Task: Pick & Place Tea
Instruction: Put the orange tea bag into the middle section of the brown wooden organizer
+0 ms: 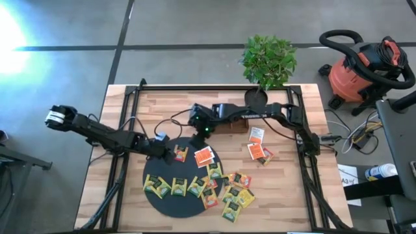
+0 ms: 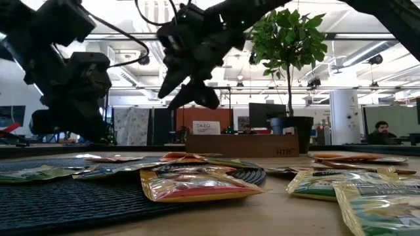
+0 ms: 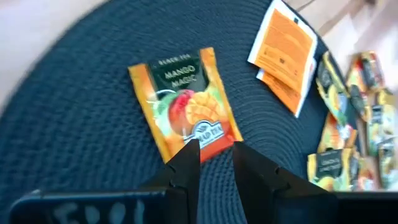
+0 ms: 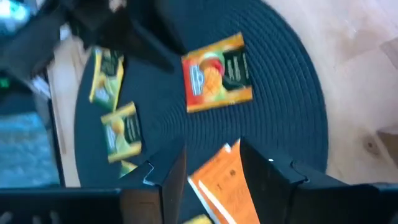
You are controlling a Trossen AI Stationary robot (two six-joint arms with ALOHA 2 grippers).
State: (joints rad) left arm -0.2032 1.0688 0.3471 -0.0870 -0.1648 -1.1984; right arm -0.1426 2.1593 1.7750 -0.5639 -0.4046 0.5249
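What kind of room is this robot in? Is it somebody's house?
Probably not a house. It looks like a big open office or lab: long ceiling lights, computer monitors behind the table, and a shop vacuum on the grey floor.

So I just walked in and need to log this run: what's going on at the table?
Two robot arms are working over tea sachets scattered on a round black mat and the wooden table. The left gripper has its fingers at the edge of a mango tea sachet on the mat. The right gripper hangs above an orange sachet nearby. A small wooden box sits behind.
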